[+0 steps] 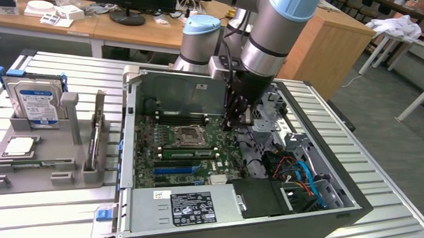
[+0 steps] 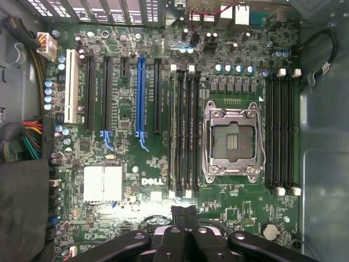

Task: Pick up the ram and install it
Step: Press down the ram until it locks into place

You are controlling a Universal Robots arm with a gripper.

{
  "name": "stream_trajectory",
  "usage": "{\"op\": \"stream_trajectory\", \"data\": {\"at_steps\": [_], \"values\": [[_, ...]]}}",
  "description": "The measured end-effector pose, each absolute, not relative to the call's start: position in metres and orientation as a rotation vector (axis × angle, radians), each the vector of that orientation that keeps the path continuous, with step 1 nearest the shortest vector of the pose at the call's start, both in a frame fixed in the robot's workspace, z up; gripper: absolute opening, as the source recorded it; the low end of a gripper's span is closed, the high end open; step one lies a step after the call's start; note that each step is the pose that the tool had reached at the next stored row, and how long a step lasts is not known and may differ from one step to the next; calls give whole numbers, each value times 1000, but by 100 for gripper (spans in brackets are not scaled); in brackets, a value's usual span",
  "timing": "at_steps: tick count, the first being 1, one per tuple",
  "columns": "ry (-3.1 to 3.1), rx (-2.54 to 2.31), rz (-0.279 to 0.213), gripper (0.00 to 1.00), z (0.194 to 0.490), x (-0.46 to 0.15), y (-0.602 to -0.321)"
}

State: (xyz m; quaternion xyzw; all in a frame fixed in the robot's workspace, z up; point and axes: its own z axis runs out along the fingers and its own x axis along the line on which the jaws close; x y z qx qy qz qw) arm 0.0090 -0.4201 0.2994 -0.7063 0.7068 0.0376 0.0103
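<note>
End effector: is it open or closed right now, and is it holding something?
End effector: closed, holding nothing, above the motherboard.

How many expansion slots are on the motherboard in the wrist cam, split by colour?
white expansion slot: 1
blue expansion slot: 1
black expansion slots: 4 (three long, one short)
Total: 6
</note>
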Motion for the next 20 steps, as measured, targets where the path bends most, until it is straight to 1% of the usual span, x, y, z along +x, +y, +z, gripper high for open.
{"op": "stream_trajectory", "data": {"at_steps": [20], "values": [[2206,-2205,117,11,290,9,-420]]}}
